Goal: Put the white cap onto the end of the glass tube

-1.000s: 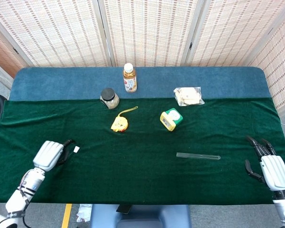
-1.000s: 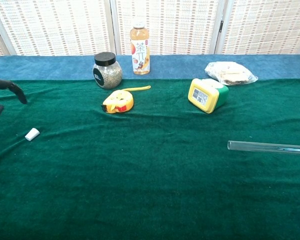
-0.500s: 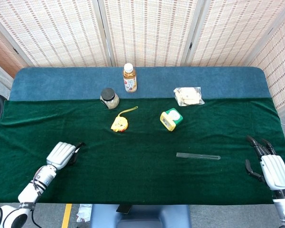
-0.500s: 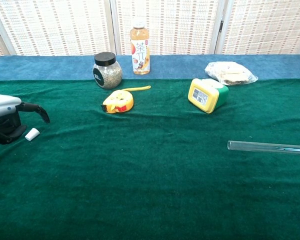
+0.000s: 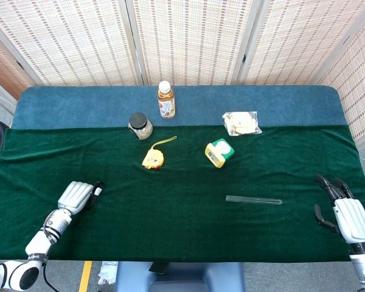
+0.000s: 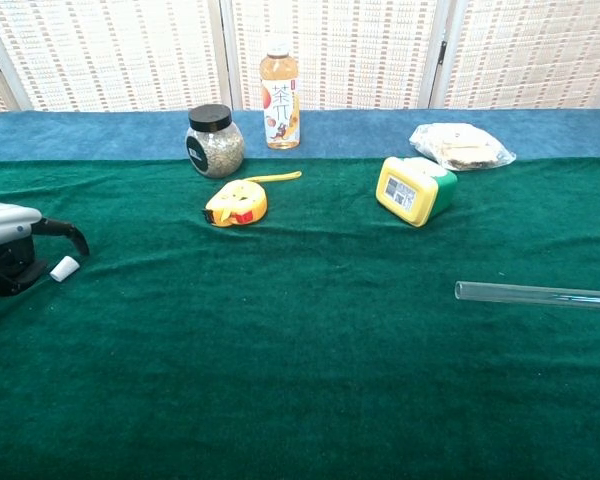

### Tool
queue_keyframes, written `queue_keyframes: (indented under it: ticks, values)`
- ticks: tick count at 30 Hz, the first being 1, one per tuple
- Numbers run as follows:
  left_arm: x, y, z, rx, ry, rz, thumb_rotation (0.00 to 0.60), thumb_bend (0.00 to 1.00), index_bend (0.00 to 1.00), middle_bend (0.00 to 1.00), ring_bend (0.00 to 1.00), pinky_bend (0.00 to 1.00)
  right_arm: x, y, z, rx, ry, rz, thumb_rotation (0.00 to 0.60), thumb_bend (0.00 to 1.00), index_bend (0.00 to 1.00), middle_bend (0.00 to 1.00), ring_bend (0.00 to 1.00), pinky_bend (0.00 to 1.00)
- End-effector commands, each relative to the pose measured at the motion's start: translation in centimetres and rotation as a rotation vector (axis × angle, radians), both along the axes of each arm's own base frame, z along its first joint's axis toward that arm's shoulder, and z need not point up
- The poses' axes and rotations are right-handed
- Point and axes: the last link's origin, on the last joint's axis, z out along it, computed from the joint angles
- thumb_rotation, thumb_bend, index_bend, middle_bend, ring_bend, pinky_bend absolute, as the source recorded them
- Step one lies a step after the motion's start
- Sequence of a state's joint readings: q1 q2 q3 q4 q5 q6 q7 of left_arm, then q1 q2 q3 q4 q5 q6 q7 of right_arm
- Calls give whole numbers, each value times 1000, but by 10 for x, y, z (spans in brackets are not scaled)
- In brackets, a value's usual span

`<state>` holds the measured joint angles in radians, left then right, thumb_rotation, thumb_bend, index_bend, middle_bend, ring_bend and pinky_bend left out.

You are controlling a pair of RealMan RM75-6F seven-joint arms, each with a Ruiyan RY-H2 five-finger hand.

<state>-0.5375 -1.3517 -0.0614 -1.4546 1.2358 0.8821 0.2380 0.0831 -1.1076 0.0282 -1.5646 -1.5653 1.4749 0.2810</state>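
The small white cap (image 6: 65, 267) lies on the green cloth at the far left. My left hand (image 6: 8, 252) sits right beside it, on its left, with one dark finger arched over it and the others low next to it; the cap still rests on the cloth. From the head camera the left hand (image 5: 76, 196) is near the front left edge, and the cap still shows beside its fingers. The glass tube (image 5: 253, 199) lies flat at the right, also seen as the tube (image 6: 535, 294). My right hand (image 5: 348, 217) rests open at the front right corner, well clear of the tube.
At the back stand a tea bottle (image 5: 165, 100), a dark-lidded jar (image 5: 139, 126) and a wrapped snack (image 5: 241, 123). A yellow tape measure (image 5: 153, 158) and a yellow-green box (image 5: 219, 152) lie mid-table. The table's front edge runs just below both hands.
My left hand has moved right and come down beside the white cap, one finger now arching over it. Cap, tube and right hand have not moved.
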Motion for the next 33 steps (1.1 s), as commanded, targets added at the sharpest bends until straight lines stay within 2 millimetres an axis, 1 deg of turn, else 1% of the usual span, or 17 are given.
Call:
queue_keyframes:
  ticks: [1, 12, 25, 33]
  values:
    - [-2, -1, 1, 1, 13, 2, 600, 735, 281, 987, 864, 804, 0, 0, 0, 0, 1, -1, 600, 607, 64, 213, 246, 74]
    - [-5, -13, 9, 20, 29, 19, 600, 734, 311, 987, 863, 804, 1, 0, -1, 3, 0, 0, 600, 607, 64, 213, 245, 74]
    - [-8, -37, 18, 25, 24, 42, 600, 735, 336, 987, 862, 804, 2, 0, -1, 3, -1, 8, 600, 608, 65, 213, 245, 74]
    - [-8, -39, 21, 39, 18, 47, 600, 734, 340, 987, 861, 804, 3, 1, -1, 4, 0, 13, 600, 607, 65, 213, 245, 74]
